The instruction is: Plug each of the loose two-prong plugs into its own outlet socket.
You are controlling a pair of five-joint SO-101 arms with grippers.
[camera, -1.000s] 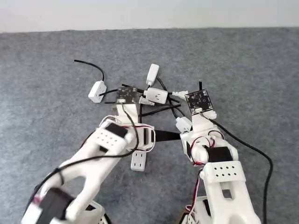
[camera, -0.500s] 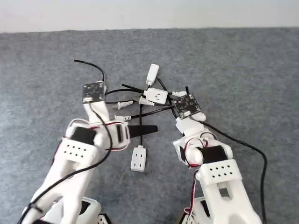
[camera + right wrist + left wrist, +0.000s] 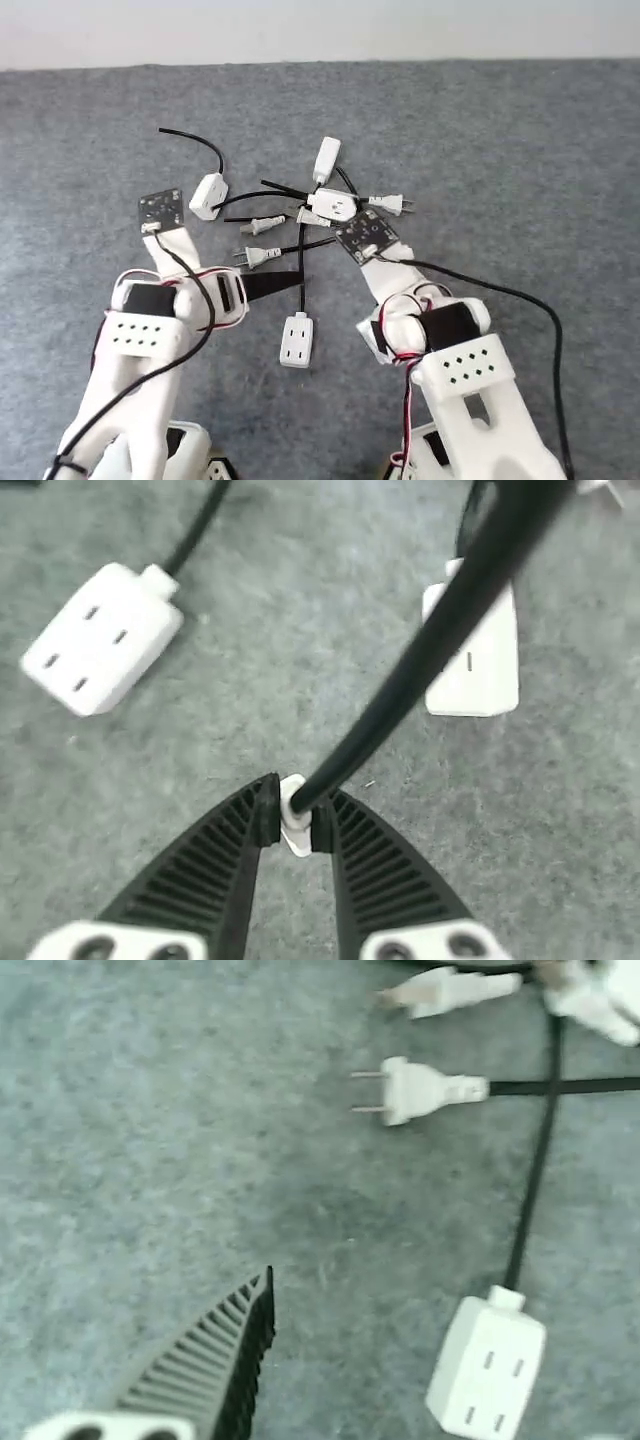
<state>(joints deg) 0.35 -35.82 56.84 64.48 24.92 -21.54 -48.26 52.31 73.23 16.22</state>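
High view: within the last second the left arm (image 3: 150,320) has swung from the centre of the cable cluster out to its left side, and the right arm (image 3: 440,345) has shifted inward over the centre. The left block (image 3: 208,195) is now uncovered, but the right block is hidden under the right arm. Count: five outlet blocks, namely the left block, far block (image 3: 326,158), centre block (image 3: 335,205), near block (image 3: 296,340) and right block. Four plugs lie free on the grey table (image 3: 520,150): upper plug (image 3: 263,226), lower plug (image 3: 257,257), right plug (image 3: 393,204) and one by the centre block; none of them is seated. The left gripper (image 3: 280,284) sits near the lower plug. Left wrist view: three plugs and one block lie ahead; this gripper is released. Right wrist view: the right gripper (image 3: 295,815) is clenched on a fifth plug, the held plug (image 3: 292,825), its black cable (image 3: 420,650) running forward. A corded block (image 3: 100,635) and a second block (image 3: 475,650) lie beyond; which two these are cannot be told.
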